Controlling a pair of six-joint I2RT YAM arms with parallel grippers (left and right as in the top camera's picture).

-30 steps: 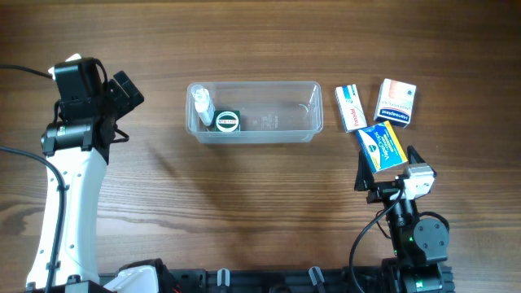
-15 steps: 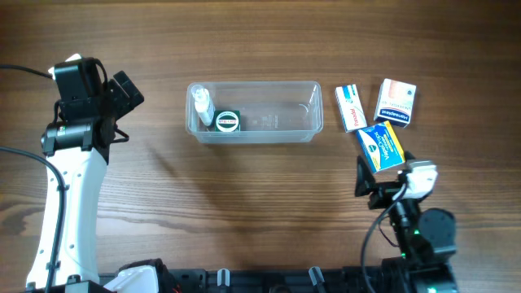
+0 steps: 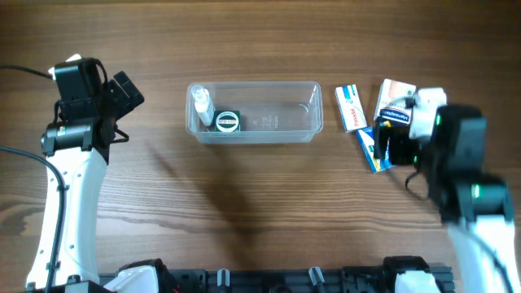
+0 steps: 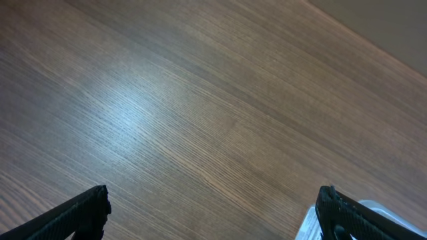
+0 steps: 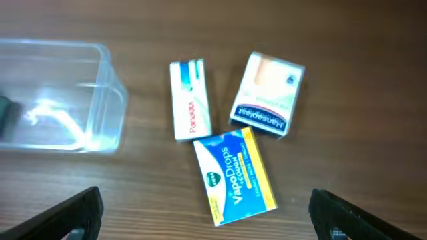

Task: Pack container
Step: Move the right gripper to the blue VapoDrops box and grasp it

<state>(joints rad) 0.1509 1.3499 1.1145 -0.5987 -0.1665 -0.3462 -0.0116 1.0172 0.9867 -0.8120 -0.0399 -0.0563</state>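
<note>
Hovering above the blue-and-yellow box (image 5: 233, 175), the right pincer (image 3: 391, 137) has its fingers spread wide, holding nothing. The left pincer (image 4: 213, 212) is likewise apart over bare desk (image 4: 200, 100). The container (image 3: 277, 137) sits mid-desk, with a bottle (image 3: 201, 104) and a green-lidded tin (image 3: 226, 121) at its left end.

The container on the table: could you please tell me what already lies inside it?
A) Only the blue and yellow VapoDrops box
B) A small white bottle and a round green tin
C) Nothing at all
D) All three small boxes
B: the overhead view shows the white bottle and the round green tin at the left end of the container, while the VapoDrops box lies outside it.
</note>
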